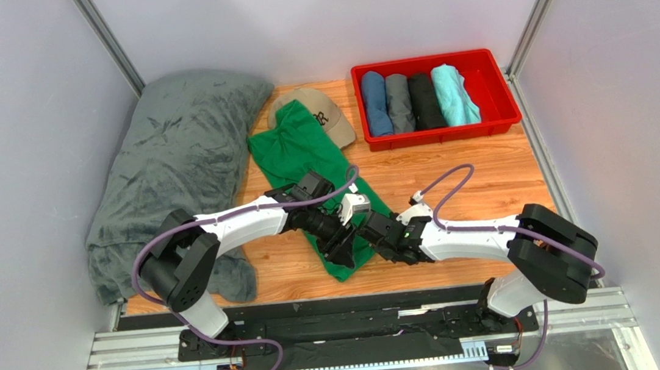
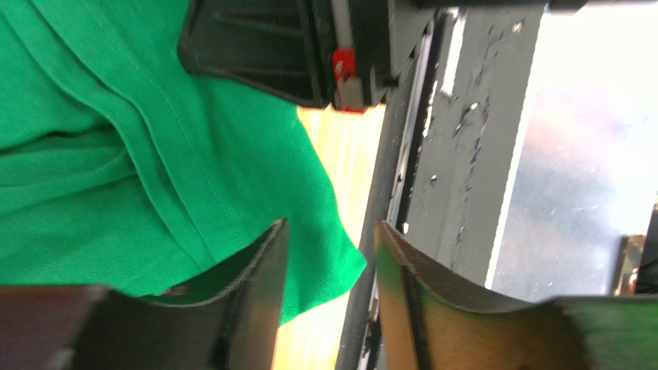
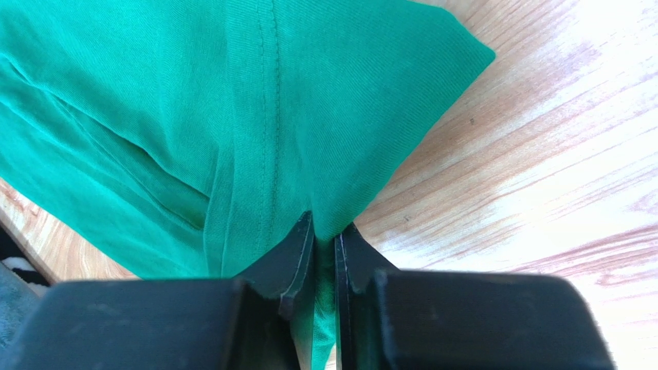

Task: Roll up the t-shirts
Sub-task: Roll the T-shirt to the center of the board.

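Note:
A bright green t-shirt lies lengthwise on the wooden table, its near end under both grippers. My left gripper hovers over that near end. In the left wrist view the left gripper is open, and a corner of the green t-shirt lies loose below the fingertips, touching neither finger. My right gripper meets it from the right. The right wrist view shows the right gripper shut on a pinch of the green t-shirt, the cloth fanning out from the tips.
A red tray at the back right holds several rolled shirts. A tan cap lies by the shirt's far end. A big dark-grey blanket fills the left side. The table's near edge and metal rail are close.

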Available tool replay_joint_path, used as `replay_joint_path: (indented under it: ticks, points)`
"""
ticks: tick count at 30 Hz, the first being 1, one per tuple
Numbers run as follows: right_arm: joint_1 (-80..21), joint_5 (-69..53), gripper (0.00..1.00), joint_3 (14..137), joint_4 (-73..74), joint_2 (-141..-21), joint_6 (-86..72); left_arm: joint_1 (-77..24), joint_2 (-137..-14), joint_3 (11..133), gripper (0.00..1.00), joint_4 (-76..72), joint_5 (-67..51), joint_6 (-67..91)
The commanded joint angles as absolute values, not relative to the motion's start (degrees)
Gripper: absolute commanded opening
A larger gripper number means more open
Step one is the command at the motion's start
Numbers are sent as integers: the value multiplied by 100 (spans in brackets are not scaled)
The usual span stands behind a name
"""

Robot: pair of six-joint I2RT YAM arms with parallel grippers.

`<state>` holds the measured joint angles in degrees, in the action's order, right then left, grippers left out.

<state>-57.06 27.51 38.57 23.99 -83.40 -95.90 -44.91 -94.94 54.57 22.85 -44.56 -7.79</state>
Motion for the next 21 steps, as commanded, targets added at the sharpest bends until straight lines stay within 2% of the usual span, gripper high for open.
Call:
replay_joint_path:
  ticks: [1,9,11,19,21]
  points:
    - [-5660,2857,11,4016,2742,-8516,-9396,-4439,-9342,5818,55,1960,-4684,-326]
    - [-5643,2672,6,4070,2716,-8543,-9571,-4438,-9624,5678,57,1231,-4202,421]
    - [-5590,2497,1,4061,2689,-8552,-9632,-4438,-9589,5521,58,933,-4062,544]
    - [-5537,2101,0,3718,2303,-8350,-10045,-4403,-8606,4571,60,-254,-3815,545]
    - [-5520,1995,0,3718,2355,-8323,-10168,-4403,-8308,4316,64,-369,-3517,519]
